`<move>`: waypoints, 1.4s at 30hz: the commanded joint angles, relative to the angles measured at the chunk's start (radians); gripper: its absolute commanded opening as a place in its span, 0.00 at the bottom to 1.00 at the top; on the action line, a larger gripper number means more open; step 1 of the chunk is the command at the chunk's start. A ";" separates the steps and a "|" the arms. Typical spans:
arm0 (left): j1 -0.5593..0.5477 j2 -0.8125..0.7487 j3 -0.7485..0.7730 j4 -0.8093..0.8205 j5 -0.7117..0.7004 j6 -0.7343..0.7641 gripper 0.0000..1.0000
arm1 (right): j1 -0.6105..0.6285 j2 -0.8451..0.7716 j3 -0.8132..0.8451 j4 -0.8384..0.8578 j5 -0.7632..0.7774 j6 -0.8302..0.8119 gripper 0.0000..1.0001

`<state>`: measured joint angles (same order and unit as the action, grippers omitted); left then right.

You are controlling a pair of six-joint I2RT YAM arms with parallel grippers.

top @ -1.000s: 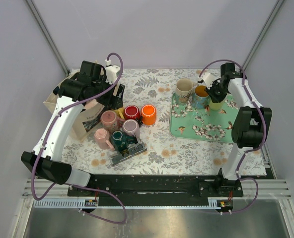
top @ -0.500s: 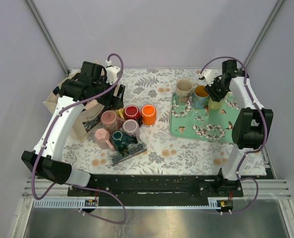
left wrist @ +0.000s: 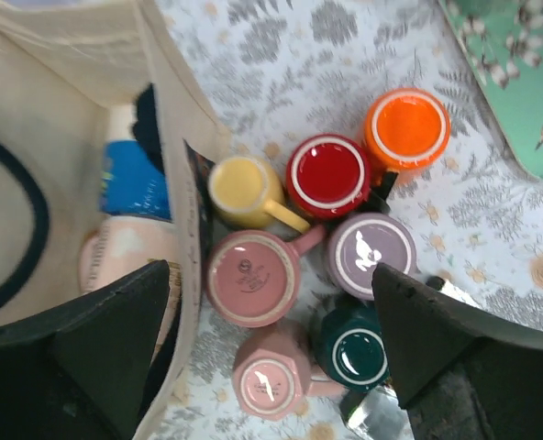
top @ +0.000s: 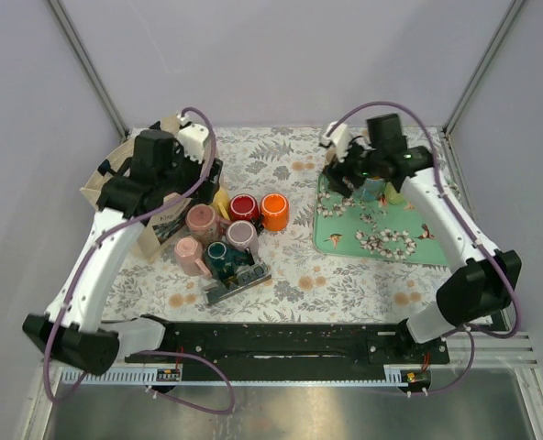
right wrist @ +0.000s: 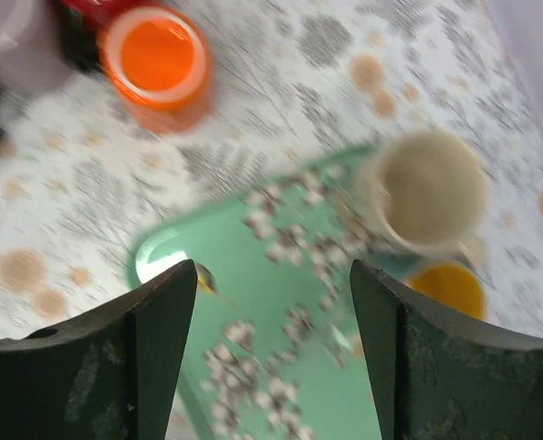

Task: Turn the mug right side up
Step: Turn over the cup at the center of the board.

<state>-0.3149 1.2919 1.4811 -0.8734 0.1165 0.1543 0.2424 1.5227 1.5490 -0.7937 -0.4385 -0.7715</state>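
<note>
Several mugs stand bottom up in a cluster left of centre: pink (left wrist: 253, 278), lilac (left wrist: 371, 249), red (left wrist: 327, 174), orange (left wrist: 406, 128), yellow (left wrist: 244, 190), dark green (left wrist: 357, 353) and an eight-sided pink one (left wrist: 270, 380). My left gripper (left wrist: 271, 270) hangs open above the two pink mugs (top: 201, 220), holding nothing. On the green tray (top: 382, 243) a cream mug (right wrist: 432, 191) stands right side up beside an orange-lined mug (right wrist: 448, 287). My right gripper (right wrist: 271, 270) is open and empty over the tray's left back corner (top: 340, 174). The right wrist view is blurred.
A cloth bag (left wrist: 175, 165) with packets inside stands at the left, touching the mug cluster. A shiny flat package (top: 238, 280) lies just in front of the dark green mug. A yellow-green mug (top: 396, 194) stands on the tray behind the right arm.
My right gripper opened, came off the mugs at the tray's back right and swung left to the tray's back-left corner. My left gripper opened wider and shifted slightly over the cluster.
</note>
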 commanded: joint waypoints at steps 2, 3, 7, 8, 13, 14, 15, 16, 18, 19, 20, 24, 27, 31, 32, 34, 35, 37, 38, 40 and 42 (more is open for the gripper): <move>0.000 -0.221 -0.159 0.402 -0.055 0.019 0.98 | 0.210 0.103 -0.020 0.246 0.069 0.444 0.79; -0.001 -0.227 -0.168 0.401 -0.023 0.008 0.98 | 0.247 0.128 -0.006 0.264 0.081 0.499 0.81; -0.003 -0.217 -0.144 0.298 0.034 -0.051 0.95 | 0.379 0.212 0.034 0.295 0.116 0.578 0.84; -0.003 -0.217 -0.139 0.266 0.026 -0.055 0.94 | 0.408 0.223 0.040 0.295 0.112 0.580 0.84; -0.003 -0.292 -0.192 0.229 -0.058 0.010 0.95 | 0.498 0.264 0.025 0.297 0.075 0.572 0.80; -0.003 -0.304 -0.211 0.226 -0.072 0.030 0.95 | 0.508 0.266 0.014 0.307 0.066 0.552 0.79; -0.003 -0.313 -0.222 0.221 -0.089 0.043 0.96 | 0.520 0.271 0.004 0.318 0.048 0.542 0.78; -0.003 -0.318 -0.231 0.215 -0.100 0.050 0.96 | 0.523 0.280 0.002 0.321 0.005 0.548 0.75; -0.003 -0.328 -0.254 0.209 -0.101 0.063 0.97 | 0.523 0.316 0.035 0.303 -0.112 0.584 0.71; -0.003 -0.327 -0.268 0.199 -0.088 0.080 0.97 | 0.525 0.329 0.051 0.292 -0.185 0.590 0.69; -0.001 -0.327 -0.274 0.185 -0.083 0.102 0.97 | 0.528 0.335 0.051 0.298 -0.219 0.591 0.67; -0.003 -0.322 -0.282 0.090 -0.147 0.142 0.97 | 0.572 0.353 0.042 0.262 -0.282 0.430 0.66; -0.003 -0.339 -0.301 -0.011 -0.204 0.156 0.98 | 0.600 0.384 0.039 0.231 -0.341 0.296 0.67; -0.003 -0.439 -0.383 -0.049 -0.227 0.114 0.98 | 0.641 0.436 0.071 0.235 -0.301 0.252 0.70; -0.003 -0.465 -0.396 -0.052 -0.219 0.093 0.99 | 0.649 0.453 0.083 0.244 -0.272 0.253 0.71; -0.004 -0.512 -0.418 -0.061 -0.199 0.058 0.99 | 0.661 0.485 0.108 0.261 -0.227 0.259 0.72; -0.004 -0.526 -0.426 -0.067 -0.193 0.044 0.99 | 0.664 0.507 0.127 0.264 -0.214 0.259 0.72; -0.003 -0.543 -0.441 -0.072 -0.189 0.025 0.99 | 0.667 0.537 0.154 0.267 -0.184 0.253 0.72; -0.001 -0.551 -0.446 -0.072 -0.189 0.025 0.99 | 0.667 0.551 0.158 0.269 -0.175 0.244 0.72; 0.007 -0.563 -0.453 -0.064 -0.193 0.034 0.98 | 0.669 0.565 0.158 0.263 -0.164 0.213 0.72; 0.014 -0.572 -0.458 -0.050 -0.209 0.044 0.99 | 0.669 0.576 0.154 0.251 -0.149 0.192 0.71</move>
<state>-0.3130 0.7288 1.0378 -0.9554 -0.0631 0.2127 0.9108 2.0743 1.6665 -0.5499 -0.6537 -0.5079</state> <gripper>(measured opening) 0.987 0.720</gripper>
